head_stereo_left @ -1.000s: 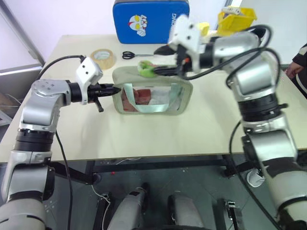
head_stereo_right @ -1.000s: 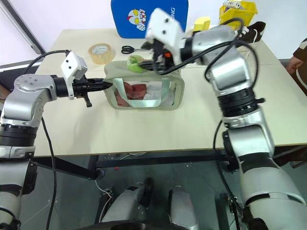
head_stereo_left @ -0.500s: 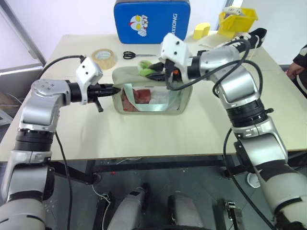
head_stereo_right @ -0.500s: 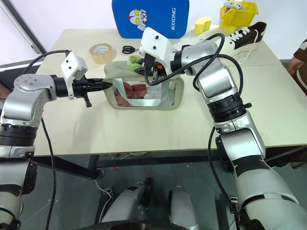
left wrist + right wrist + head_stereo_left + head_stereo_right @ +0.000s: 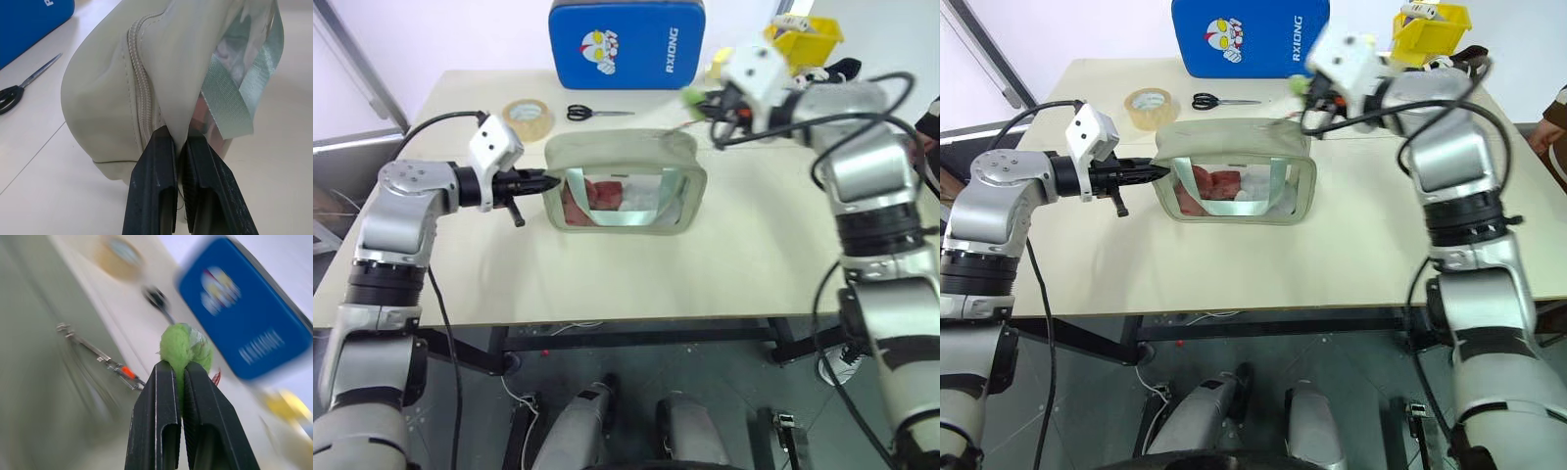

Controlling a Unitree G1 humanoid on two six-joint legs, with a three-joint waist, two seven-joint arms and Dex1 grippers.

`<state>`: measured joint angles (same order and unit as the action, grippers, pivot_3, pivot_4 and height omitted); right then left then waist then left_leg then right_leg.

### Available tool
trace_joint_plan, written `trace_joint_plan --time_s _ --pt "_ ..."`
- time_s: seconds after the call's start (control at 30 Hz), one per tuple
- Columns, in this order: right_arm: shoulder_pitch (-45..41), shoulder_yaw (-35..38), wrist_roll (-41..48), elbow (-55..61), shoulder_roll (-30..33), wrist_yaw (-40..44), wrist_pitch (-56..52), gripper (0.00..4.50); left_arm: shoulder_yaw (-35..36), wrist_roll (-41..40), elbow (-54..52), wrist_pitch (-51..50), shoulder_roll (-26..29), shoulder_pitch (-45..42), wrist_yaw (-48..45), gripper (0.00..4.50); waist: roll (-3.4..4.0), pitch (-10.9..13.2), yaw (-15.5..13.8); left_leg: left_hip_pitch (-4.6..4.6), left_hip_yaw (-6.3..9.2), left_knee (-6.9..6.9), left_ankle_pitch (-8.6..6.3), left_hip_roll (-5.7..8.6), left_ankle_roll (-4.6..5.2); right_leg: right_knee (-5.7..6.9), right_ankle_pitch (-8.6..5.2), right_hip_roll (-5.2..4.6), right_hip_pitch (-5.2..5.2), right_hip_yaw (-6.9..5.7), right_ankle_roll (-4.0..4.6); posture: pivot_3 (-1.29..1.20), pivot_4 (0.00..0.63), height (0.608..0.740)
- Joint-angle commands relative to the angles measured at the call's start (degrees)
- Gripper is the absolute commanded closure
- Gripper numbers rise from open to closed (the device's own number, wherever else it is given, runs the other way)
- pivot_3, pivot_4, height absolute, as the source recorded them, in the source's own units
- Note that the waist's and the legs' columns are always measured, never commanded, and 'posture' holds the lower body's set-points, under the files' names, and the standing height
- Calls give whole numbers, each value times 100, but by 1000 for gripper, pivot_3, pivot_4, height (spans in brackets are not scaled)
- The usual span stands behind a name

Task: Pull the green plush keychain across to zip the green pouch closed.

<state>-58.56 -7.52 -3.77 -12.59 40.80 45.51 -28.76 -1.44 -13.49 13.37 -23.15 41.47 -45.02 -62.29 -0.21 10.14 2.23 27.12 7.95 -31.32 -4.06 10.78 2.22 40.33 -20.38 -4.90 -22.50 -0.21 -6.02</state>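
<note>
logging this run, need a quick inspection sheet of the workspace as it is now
surface: beige table, bare at the front
job's things: green pouch standing mid-table, red contents behind its clear window; green plush keychain off the pouch's right end, a thin chain running back to the pouch top
clutter: blue padded case, tape roll, scissors, yellow bin, a shoe
grippers: left tool shut on the pouch's left end; right tool shut on the keychain
cables: black cables along both arms
surroundings: a person's arm at the right edge

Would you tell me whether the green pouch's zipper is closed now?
Apparently closed: the green pouch top looks flat and sealed, the green plush keychain pulled past its end.
</note>
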Motion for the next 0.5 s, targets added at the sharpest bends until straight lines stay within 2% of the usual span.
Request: trace_joint_plan --time_s 0.03,0.13,0.23,0.37,0.5 --pt "211 357 -177 366 279 -373 -158 4454 114 -19 -34 80 77 -129 12 4500 1 0 19 0 0 0 0 0 0 1 0 -1 -1 0 0 0 150 740" --pt "721 411 -426 402 489 -764 -157 4454 84 -3 32 77 34 -171 25 4500 1 0 28 1 -1 6 0 0 0 1 -1 -4 -2 2 1 0 150 740" --pt "1492 263 -389 138 169 -1053 -87 4454 28 6 17 49 -67 -165 46 4500 -7 -5 23 -5 -1 7 1 0 0 -1 -1 -3 4 1 1 0 150 740" --pt "1944 323 138 -26 -937 -1285 -335 4454 7 -1 -13 -9 -114 -186 51 4500 -9 -6 49 -20 -1 5 1 0 1 0 -1 -3 20 2 1 0 150 740" --pt "2031 340 281 -142 -1449 -1420 -438 4454 12 -14 -82 -53 -106 -157 46 4500 -8 -6 28 -25 -1 7 20 0 -15 0 -1 -2 23 3 1 0 150 740"
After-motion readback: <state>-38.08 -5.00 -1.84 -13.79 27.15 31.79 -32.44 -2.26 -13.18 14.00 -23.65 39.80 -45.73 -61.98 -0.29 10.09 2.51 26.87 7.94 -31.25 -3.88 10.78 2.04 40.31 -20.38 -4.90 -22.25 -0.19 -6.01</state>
